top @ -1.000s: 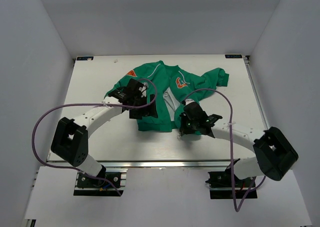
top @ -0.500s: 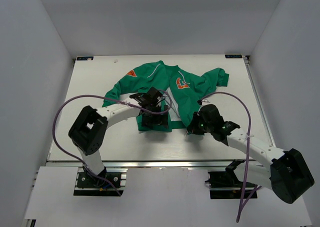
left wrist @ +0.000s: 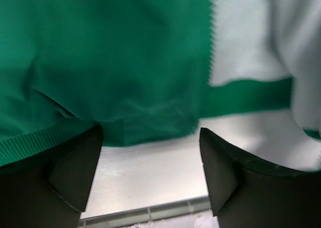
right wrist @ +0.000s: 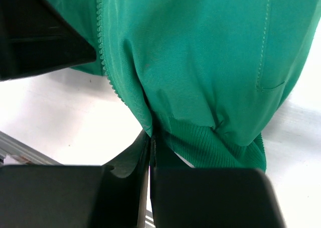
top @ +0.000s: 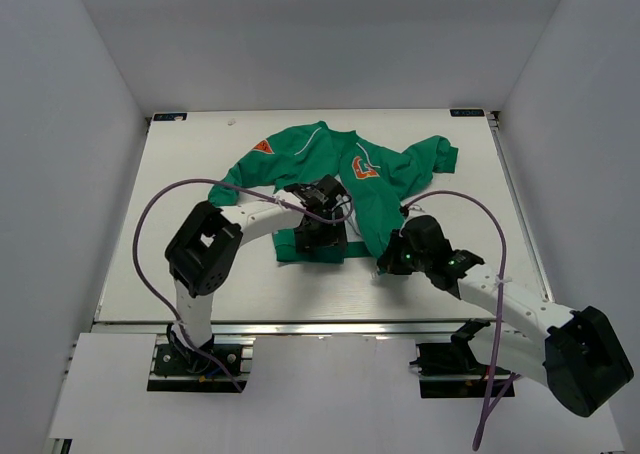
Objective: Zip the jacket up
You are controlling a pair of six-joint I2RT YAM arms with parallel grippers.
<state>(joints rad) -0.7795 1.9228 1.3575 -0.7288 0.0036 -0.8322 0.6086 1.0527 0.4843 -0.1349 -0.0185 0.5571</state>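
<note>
On the left of the white desk: the black-and-white left arm reaches in toward the middle, with a purple cable looping off it.
Left gripper: released. Its two dark fingers are spread wide and sit low over the near hem of one green front panel. The hem's corner lies between the fingertips, and neither finger visibly presses the cloth.
Jacket: a small green long-sleeved track jacket lies spread at the desk's centre, collar toward the far side and hem toward the arms.
Sleeve patch: an orange patch sits on the sleeve at the left of the top view.
Lining: pale grey-white lining shows between the two front panels, so the front is open.
Chest logo: an orange logo sits on the right-hand panel.
Zip: a green toothed edge runs down that panel's border in the right wrist view, with bare desk beside it.
Right gripper: clenched on the jacket's ribbed hem close to the zip edge, with cloth gathered in folds above the jaws. It sits just right of the left gripper, and the two are apart.
Right arm: it stretches from the near right corner, trailing a second purple cable.
</note>
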